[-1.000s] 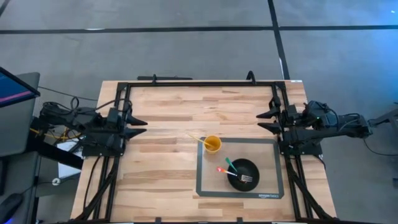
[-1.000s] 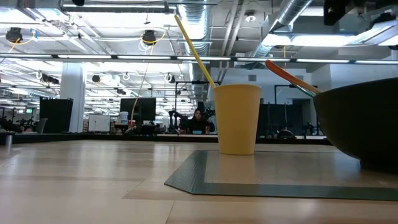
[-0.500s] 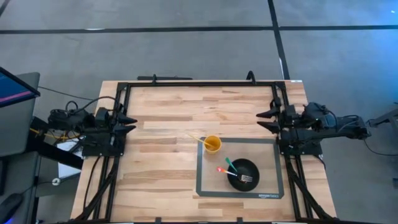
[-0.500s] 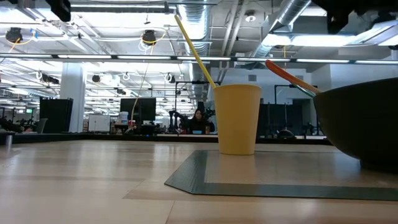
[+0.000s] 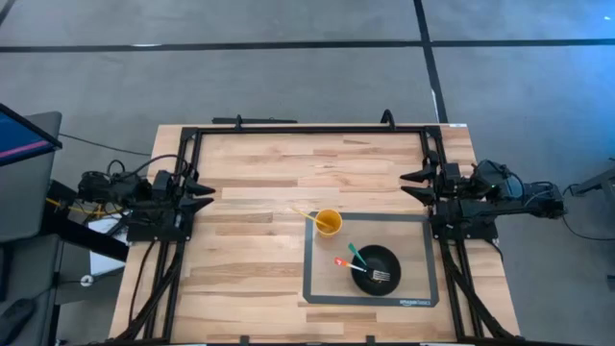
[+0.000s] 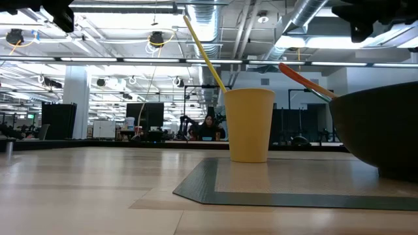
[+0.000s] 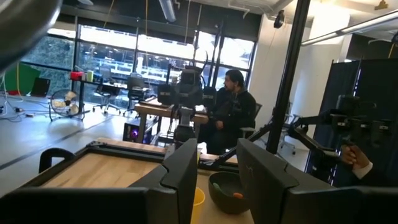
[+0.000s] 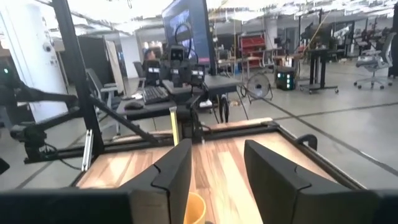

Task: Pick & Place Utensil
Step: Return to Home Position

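- The left gripper is at the left edge of the tabletop. Its fingers are parted and hold nothing.
- The right gripper is at the right edge. Its fingers are also parted and empty.
- The yellow cup stands upright on the far left corner of the gray placemat. It is beside the black bowl, not on it.
- The yellow straw leans in the cup, with its upper end tilted toward the left arm.
- The black bowl sits on the placemat nearer the front edge.
- Utensil handles, green and red-orange, project over the bowl's rim toward the cup.
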